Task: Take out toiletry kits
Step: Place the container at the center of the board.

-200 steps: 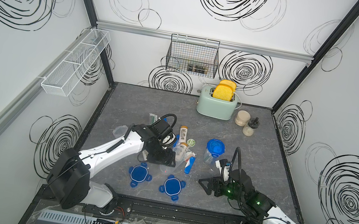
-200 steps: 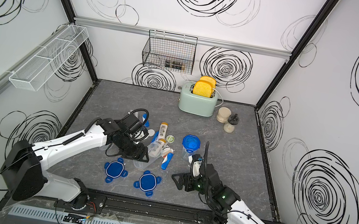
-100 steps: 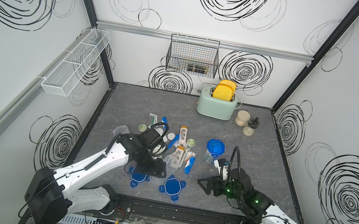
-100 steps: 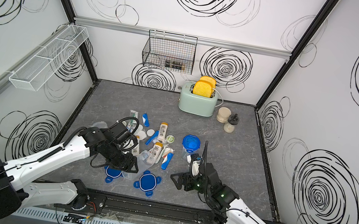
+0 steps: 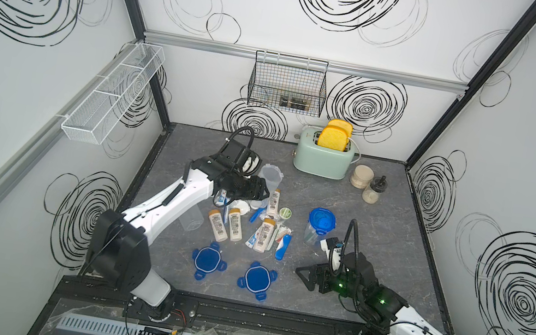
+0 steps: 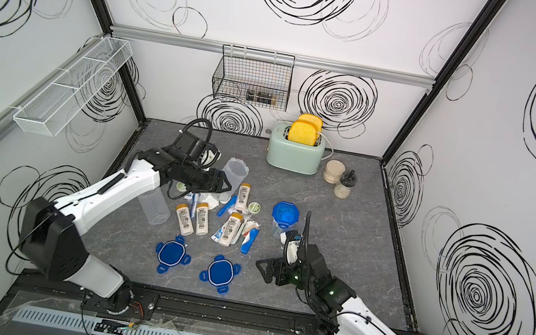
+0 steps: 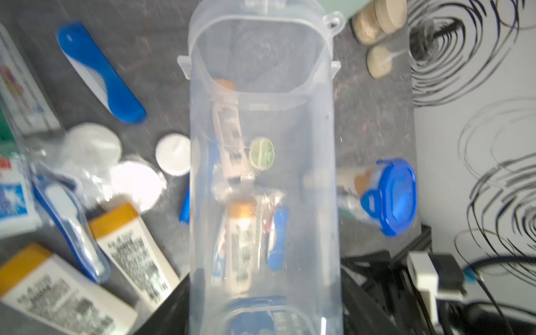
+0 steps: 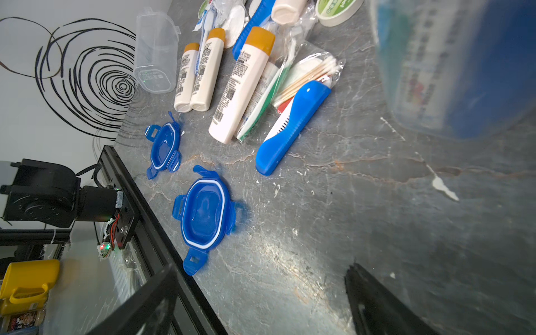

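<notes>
The left gripper point(image 5: 263, 193) clamps the base of a clear plastic jar point(image 5: 270, 177), held tipped above the grey counter's point(image 5: 376, 240) middle; it looks empty. Beneath it, loose toiletry kits point(image 5: 263, 236) lie heaped: four cream bottles with tan caps point(image 5: 235, 225), two round green tins point(image 5: 285, 212), at least two blue folding combs point(image 5: 283, 247), and toothpaste tubes point(image 5: 251, 240) too jumbled to count. A second clear jar point(image 5: 192, 220) lies empty toward the left edge; two blue four-tab lids point(image 5: 256, 280) rest near the front edge. The right gripper point(image 5: 306, 279), jaws wide and empty, hovers near a third jar point(image 5: 320, 224), upright, blue lid on, contents inside. Emptying the held jar seems finished; next, set it down and unclip the third.
</notes>
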Controlling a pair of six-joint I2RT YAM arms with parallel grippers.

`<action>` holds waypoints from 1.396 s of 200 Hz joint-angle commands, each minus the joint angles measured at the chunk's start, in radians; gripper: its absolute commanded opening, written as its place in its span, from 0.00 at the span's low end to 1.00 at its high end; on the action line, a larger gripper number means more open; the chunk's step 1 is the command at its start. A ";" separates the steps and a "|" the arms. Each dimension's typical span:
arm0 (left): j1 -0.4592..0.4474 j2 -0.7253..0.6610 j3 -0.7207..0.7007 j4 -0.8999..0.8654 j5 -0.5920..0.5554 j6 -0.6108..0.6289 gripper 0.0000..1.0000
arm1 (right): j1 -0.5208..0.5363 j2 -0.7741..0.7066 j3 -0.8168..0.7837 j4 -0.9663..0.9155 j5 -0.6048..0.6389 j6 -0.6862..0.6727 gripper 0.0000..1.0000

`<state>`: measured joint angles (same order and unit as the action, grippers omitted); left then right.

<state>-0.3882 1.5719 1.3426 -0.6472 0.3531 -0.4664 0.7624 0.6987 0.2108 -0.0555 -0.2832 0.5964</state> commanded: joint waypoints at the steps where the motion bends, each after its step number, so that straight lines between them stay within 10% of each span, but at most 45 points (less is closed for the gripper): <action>1: 0.012 0.103 0.078 0.184 -0.086 0.034 0.16 | -0.007 -0.007 0.006 0.000 0.004 -0.011 0.92; 79: 0.041 0.429 0.200 0.337 -0.174 0.030 0.20 | -0.009 0.006 0.008 -0.005 -0.018 -0.012 0.92; 147: 0.065 0.526 0.194 0.382 -0.169 0.035 0.42 | -0.009 -0.023 0.009 -0.026 -0.027 -0.003 0.92; 218: 0.052 0.509 0.194 0.319 -0.201 0.035 0.95 | -0.008 -0.059 0.000 -0.044 -0.023 0.015 0.92; 279: 0.023 0.343 0.148 0.256 -0.287 0.065 0.96 | -0.008 -0.057 0.003 -0.047 -0.010 0.015 0.91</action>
<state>-0.3561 2.0579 1.5101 -0.3786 0.1081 -0.4164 0.7570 0.6472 0.2108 -0.0822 -0.3027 0.6044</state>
